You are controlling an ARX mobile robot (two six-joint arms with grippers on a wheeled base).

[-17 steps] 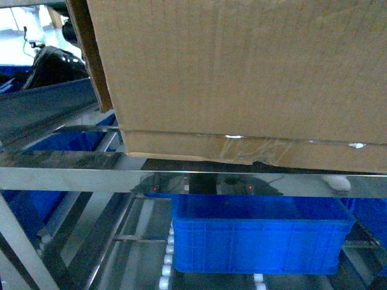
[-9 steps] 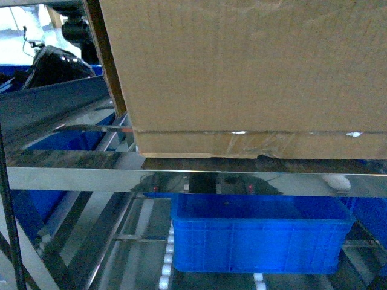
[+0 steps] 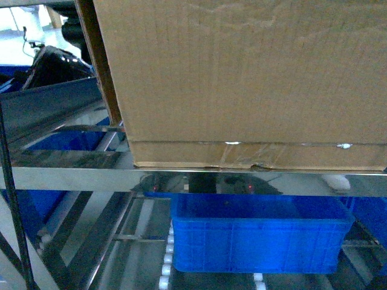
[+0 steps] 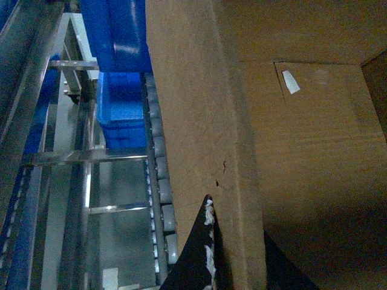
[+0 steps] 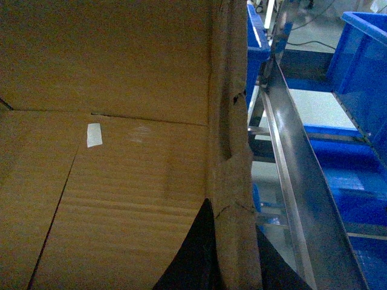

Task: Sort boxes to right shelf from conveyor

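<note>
A large brown cardboard box [image 3: 242,78] fills the upper head view, its taped bottom seam level just above the front bar of the right shelf [image 3: 72,178]. My left gripper [image 4: 239,241] is shut on the box's left wall [image 4: 199,121], one dark finger outside and one inside. On the opposite wall [image 5: 230,121] my right gripper [image 5: 233,241] is shut the same way. The open box interior [image 5: 121,181] holds nothing but a small white label. Neither gripper shows in the head view. The conveyor is out of view.
A blue crate [image 3: 260,238] stands on the lower roller level under the box. Roller tracks [image 4: 158,181] and more blue crates [image 4: 121,36] lie left of the box. A slanted steel rail [image 5: 302,199] and blue crates [image 5: 363,60] run along its right.
The box has levelled out and sunk a little, so its bottom edge is closer to the shelf's front bar. Both grippers keep their hold.
</note>
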